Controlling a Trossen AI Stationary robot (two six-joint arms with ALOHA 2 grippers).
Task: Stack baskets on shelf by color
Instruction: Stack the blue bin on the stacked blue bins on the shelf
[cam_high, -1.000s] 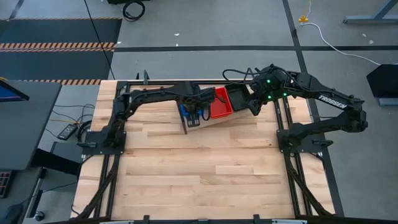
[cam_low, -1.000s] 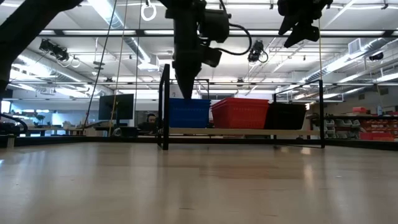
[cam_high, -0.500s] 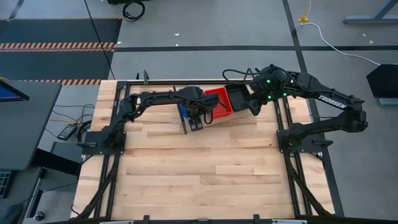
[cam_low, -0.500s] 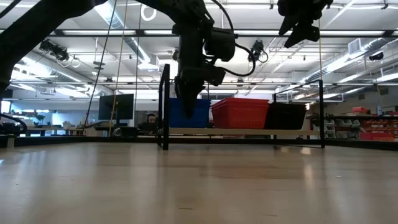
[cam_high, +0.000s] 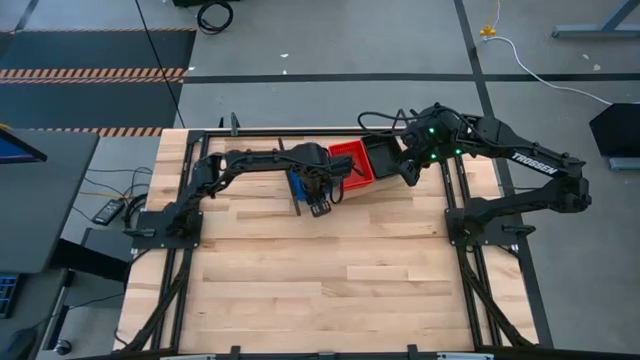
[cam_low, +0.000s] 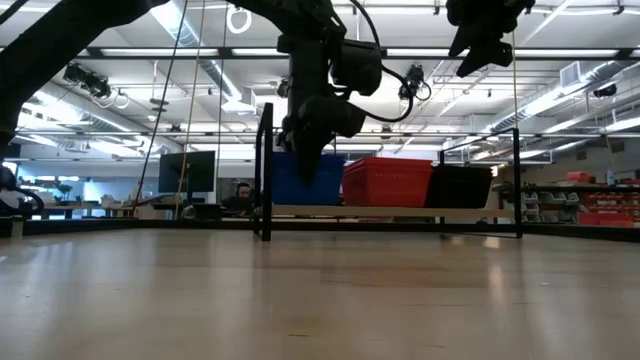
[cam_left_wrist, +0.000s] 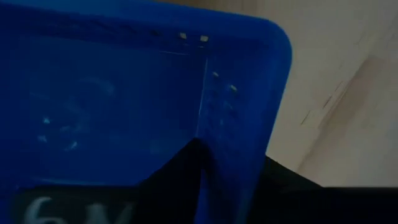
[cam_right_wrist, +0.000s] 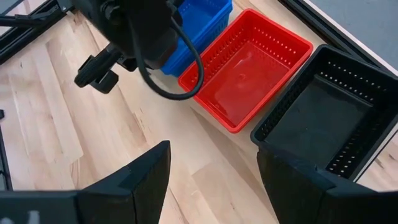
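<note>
Overhead, left arm: we see it reach from the table's left edge across to the slanted light wooden shelf with black wire frame ends; its wrist bends down over the blue stack; the left gripper hangs at that stack's near edge, at the height of its wall.
Left gripper state: in the left wrist view a dark finger lies against the wall of a blue plastic mesh basket that fills the picture; we cannot tell whether the fingers are clamped on it or merely beside it.
Right arm: it comes from the table's right side, folds back over the shelf's right end, and holds the right gripper high above the baskets; in the low view it sits near the top of the picture.
Right gripper state: its two dark fingers stand wide apart with bare table between them; they hold nothing.
Basket stacks: we count three on the shelf, side by side and touching; blue, red, black, in that order from left to right in the overhead picture.
Count within stacks: we cannot tell how many baskets are nested in each; the top blue, red and black mesh baskets show their insides.
Level view: blue, red and black sit in a row on the plank between the black frame ends.
</note>
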